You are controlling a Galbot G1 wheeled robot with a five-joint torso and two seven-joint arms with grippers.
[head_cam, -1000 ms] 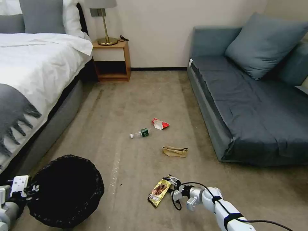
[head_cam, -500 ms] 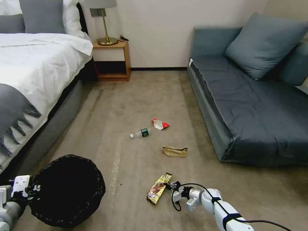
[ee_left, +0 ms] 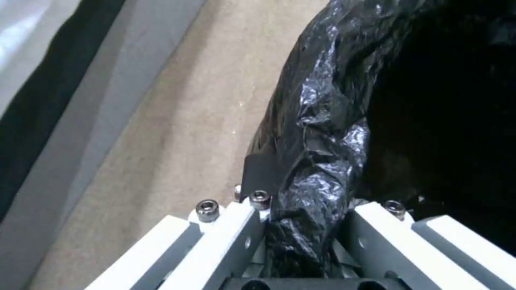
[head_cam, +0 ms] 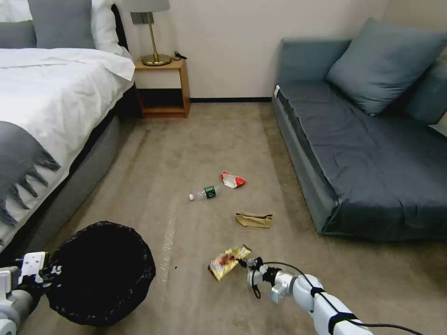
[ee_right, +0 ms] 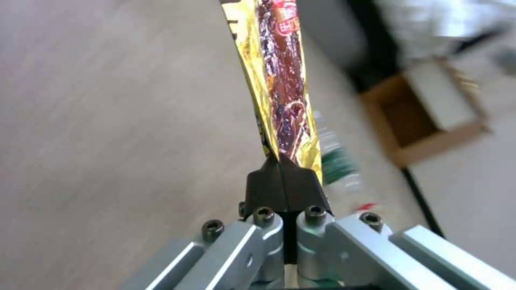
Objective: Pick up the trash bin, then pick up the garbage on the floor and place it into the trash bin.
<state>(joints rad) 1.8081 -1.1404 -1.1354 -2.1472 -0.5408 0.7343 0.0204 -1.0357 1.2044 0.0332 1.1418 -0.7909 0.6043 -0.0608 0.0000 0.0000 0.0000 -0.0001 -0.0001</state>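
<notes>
Standing in this bedroom, you see a big white bed along the left side of the carpet floor and a long blue-grey sofa along the right side, with a fat pillow leaning on its back. A small wooden nightstand sits against the far wall beside the bed, and a gold lamp stands on top of it. Down at the near left corner of the floor is the trash bin, round and lined with a crinkly black bag. The left gripper is clamped tight on the bin's left rim, with the black bag squeezed between its two fingers. Out on the middle of the carpet lie three bits of garbage: a crumpled brown paper bag, a red-and-white packet a bit farther off, and a clear bottle with a green label just to the left of the packet. Nearer, close to the bottom edge of the floor, the right gripper is pinched tight on one end of the gold-brown snack wrapper. The wrapper sticks out from the black fingertips toward the bin side, and it is well apart from the bin.
</notes>
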